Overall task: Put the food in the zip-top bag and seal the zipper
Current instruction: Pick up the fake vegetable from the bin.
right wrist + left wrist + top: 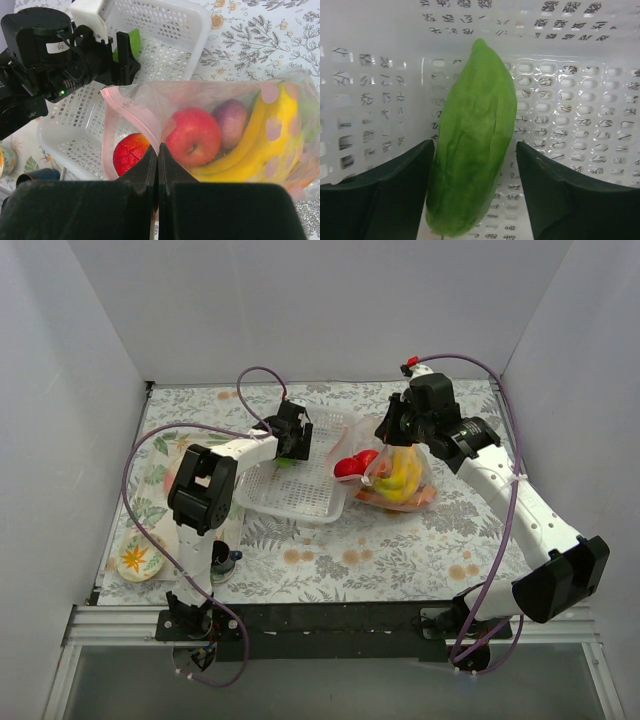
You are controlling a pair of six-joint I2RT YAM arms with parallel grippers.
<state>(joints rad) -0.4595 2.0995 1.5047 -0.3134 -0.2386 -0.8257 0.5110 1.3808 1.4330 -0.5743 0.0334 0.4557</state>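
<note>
My left gripper point(291, 453) is down in the white slotted basket point(300, 495). It is open, with its fingers point(375, 200) either side of a ribbed green cabbage point(472, 150) lying on the basket floor. The left finger is against it and the right one stands apart. My right gripper point(158, 150) is shut on the pink zipper strip point(135, 107) of the clear bag point(400, 480) and holds its mouth up. Inside the bag are a red apple point(195, 135), a purple onion point(231, 120) and a yellow banana bunch point(270, 145). A red tomato point(129, 152) sits at the bag's mouth.
The bag rests against the basket's right side. Floral plates point(140, 558) lie at the table's left edge, and a small dark cup point(225, 562) stands by the left arm's base. White walls enclose the floral tablecloth on three sides.
</note>
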